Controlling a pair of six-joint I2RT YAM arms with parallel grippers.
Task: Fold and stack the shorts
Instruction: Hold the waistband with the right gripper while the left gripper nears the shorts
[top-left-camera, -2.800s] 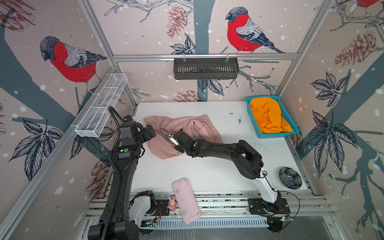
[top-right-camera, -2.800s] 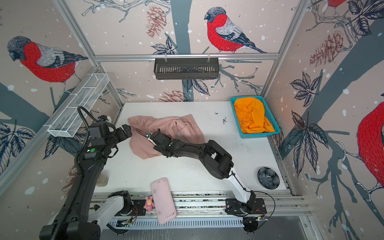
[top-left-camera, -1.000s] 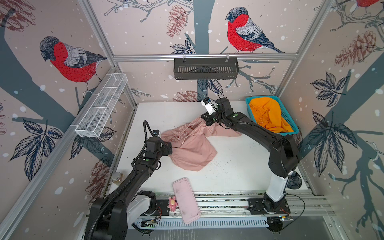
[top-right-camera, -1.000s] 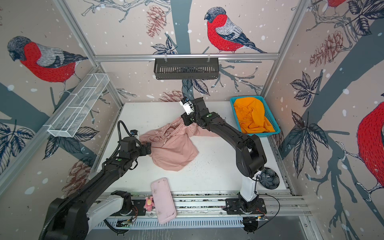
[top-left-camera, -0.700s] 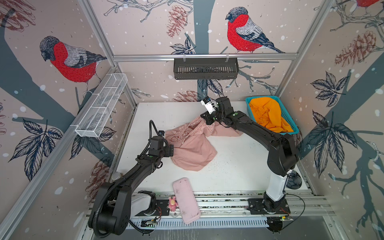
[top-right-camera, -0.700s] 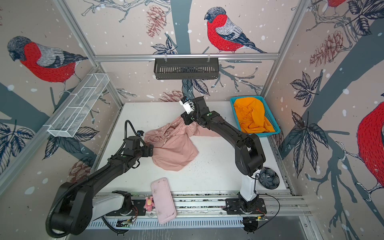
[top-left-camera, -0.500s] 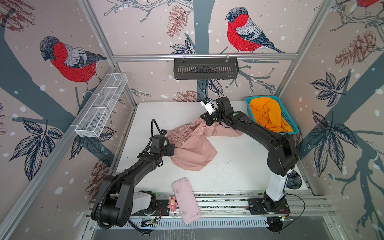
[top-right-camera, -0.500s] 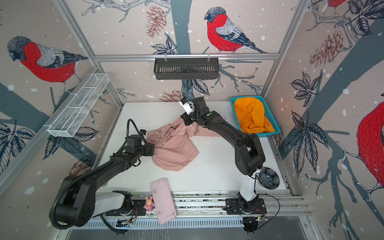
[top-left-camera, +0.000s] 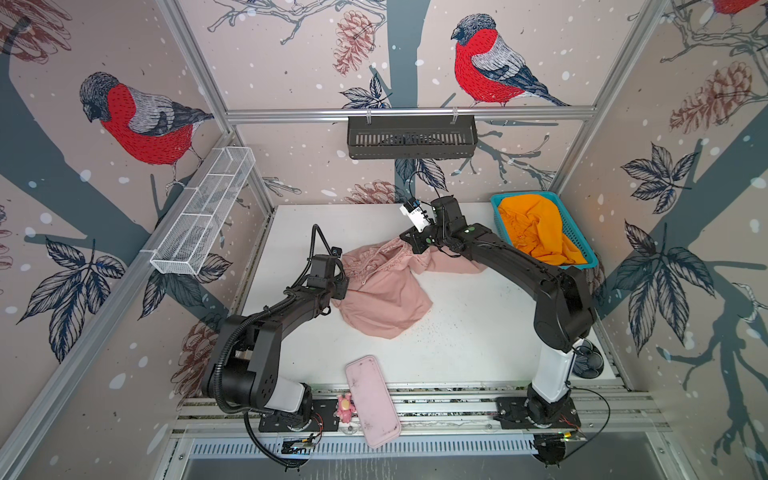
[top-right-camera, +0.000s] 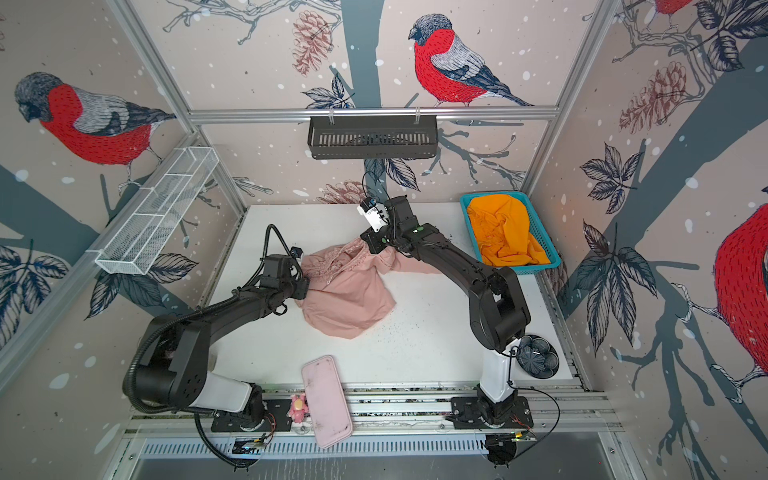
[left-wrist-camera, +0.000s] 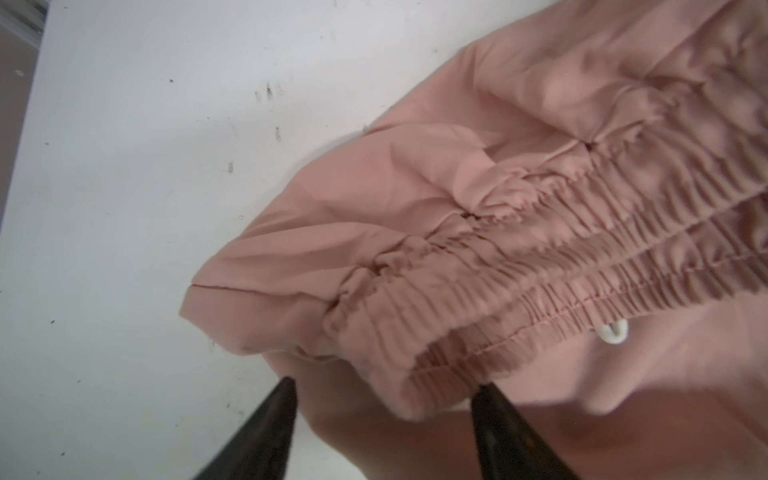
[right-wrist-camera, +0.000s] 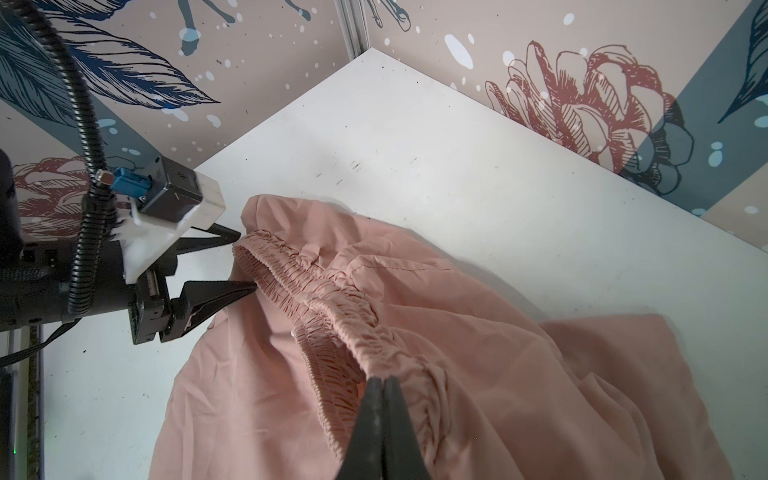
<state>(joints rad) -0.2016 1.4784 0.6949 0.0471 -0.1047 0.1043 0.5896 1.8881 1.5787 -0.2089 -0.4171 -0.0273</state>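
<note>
We have our left claw (right-wrist-camera: 246, 260) parted astride one end of the waistband (left-wrist-camera: 519, 270) and not yet pinched on it. The pink shorts (top-left-camera: 386, 299) lie crumpled on the table (top-left-camera: 478, 340) between it and our right claw (right-wrist-camera: 382, 380), which is clamped on the same waistband further along. Beyond the right claw, well apart, the orange shorts (top-left-camera: 536, 232) sit bunched in the basket (top-left-camera: 578, 237). We judge that nothing is folded or stacked, and both pairs remain to do.
</note>
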